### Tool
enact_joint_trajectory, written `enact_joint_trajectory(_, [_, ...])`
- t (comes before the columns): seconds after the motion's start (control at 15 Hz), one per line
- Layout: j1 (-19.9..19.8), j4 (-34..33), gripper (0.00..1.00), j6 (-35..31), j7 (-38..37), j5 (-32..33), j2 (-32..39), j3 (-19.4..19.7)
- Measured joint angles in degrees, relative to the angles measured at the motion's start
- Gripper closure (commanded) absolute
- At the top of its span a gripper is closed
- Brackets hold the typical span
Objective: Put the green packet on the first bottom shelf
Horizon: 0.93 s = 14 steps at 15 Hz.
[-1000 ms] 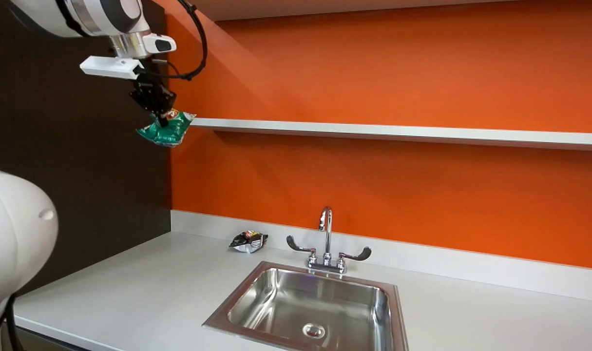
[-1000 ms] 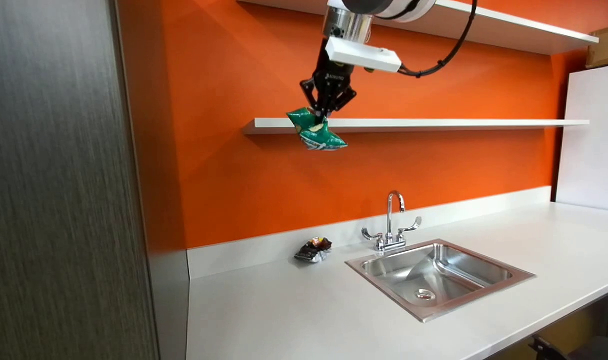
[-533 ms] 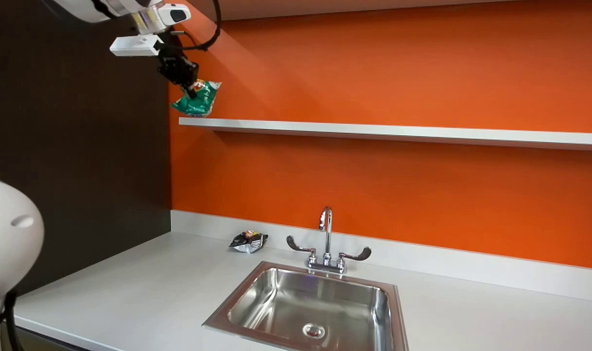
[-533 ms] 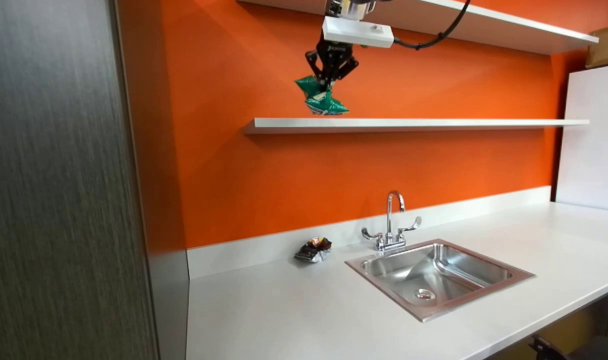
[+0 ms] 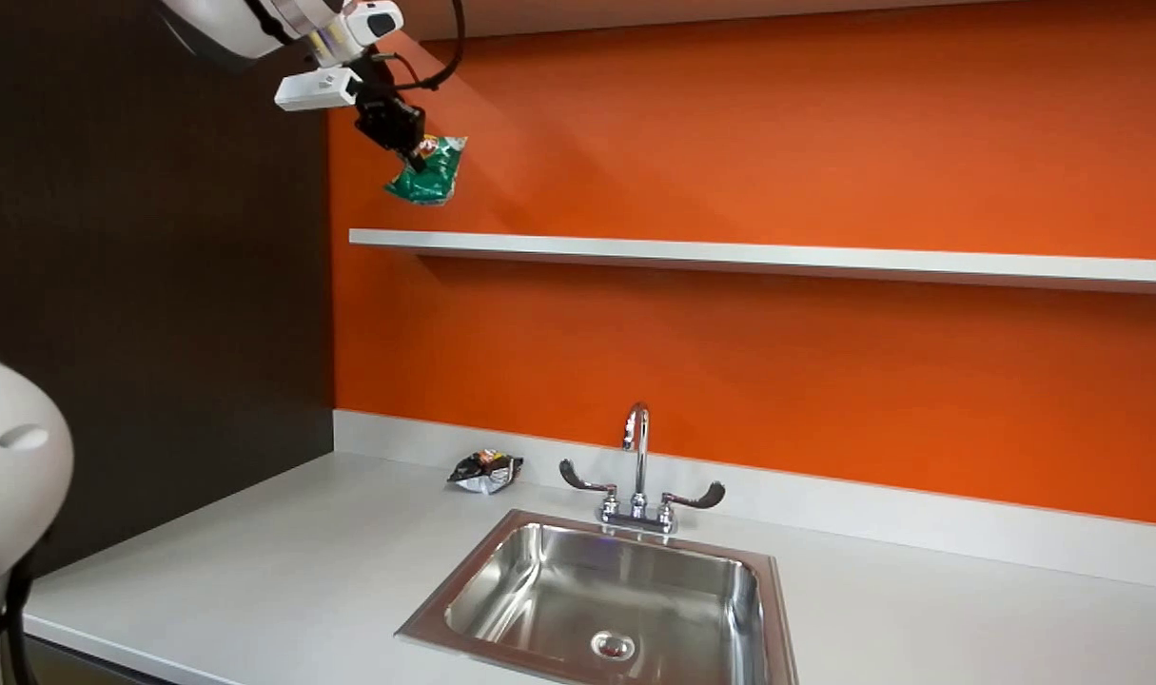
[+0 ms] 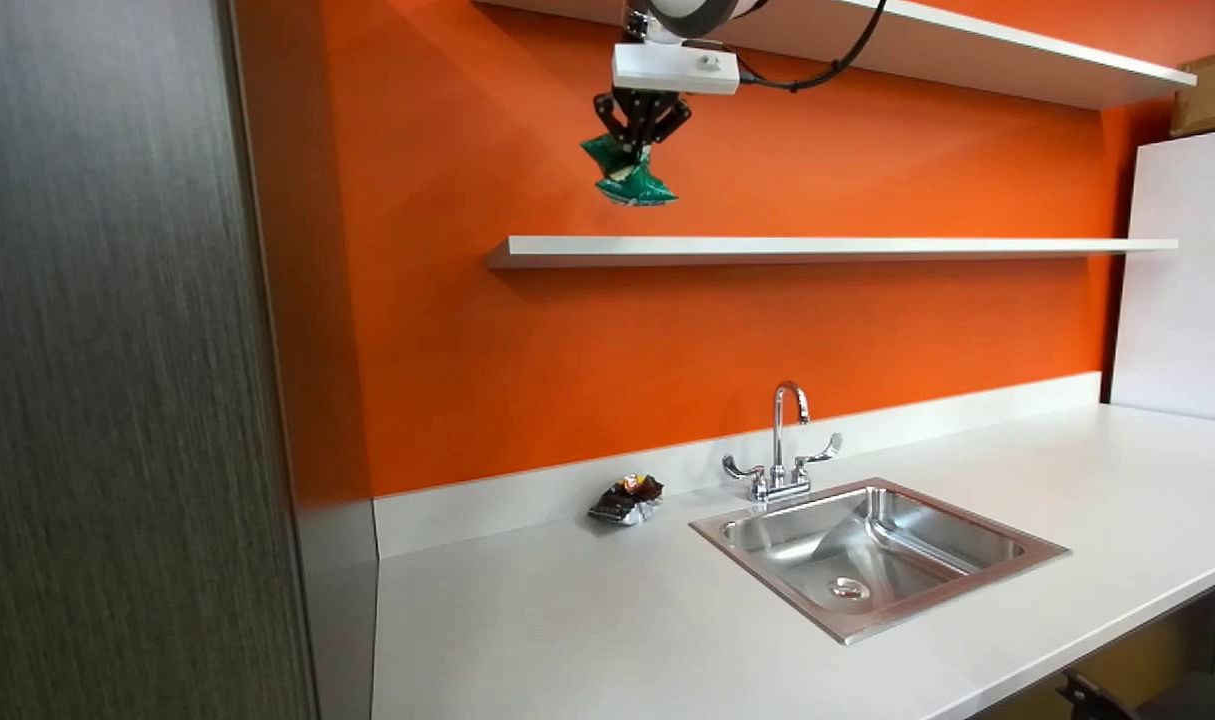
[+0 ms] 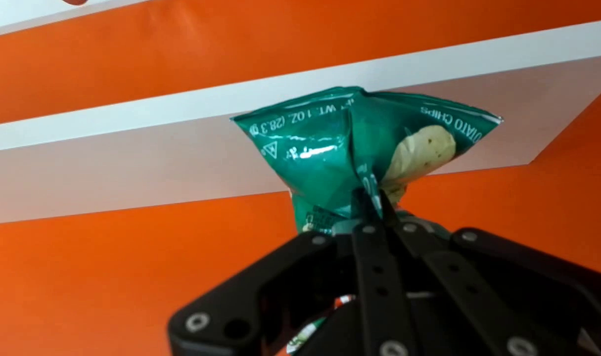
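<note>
An orange wall (image 5: pixel 777 381) fills the background, met at one side by a tall dark panel (image 5: pixel 159 247). In front of it runs a pale grey countertop (image 5: pixel 254 561), and above that the bottom shelf (image 5: pixel 777 255), a long white-grey board, spans the wall; an upper shelf (image 6: pixel 1027 60) shows at the top of an exterior view. The robot arm (image 5: pixel 221 21) reaches in from above. A steel sink (image 5: pixel 773 609) is set into the countertop, with a chrome faucet (image 5: pixel 640 476) at its back edge. The gripper (image 7: pixel 374 205) has its jaws drawn nearly together, pinching a fold of the green packet (image 7: pixel 364 143) between them. In both exterior views the packet hangs above the front edge of the bottom shelf, a strip of orange wall showing between the two; whether it is over the board or in front of it cannot be told. A crumpled black-and-silver bag (image 5: pixel 485 473) sits on the countertop near the faucet.
</note>
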State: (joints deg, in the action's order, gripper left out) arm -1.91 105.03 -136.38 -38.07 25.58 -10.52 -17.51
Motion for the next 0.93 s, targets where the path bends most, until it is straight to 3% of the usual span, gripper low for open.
enact_joint_trajectory(0.33, [1.84,-6.10,1.00,0.00,-1.99,3.58,8.13,1.03])
enact_joint_trajectory(0.67, [5.69,-11.69,1.00,-0.01,-2.24,4.25,14.77,5.19])
enact_joint_trajectory(0.8, [7.18,-13.74,0.73,-0.01,-2.24,4.25,16.41,6.89])
enact_joint_trajectory(0.93, [8.52,-15.30,0.59,0.01,-2.24,4.25,17.73,8.39])
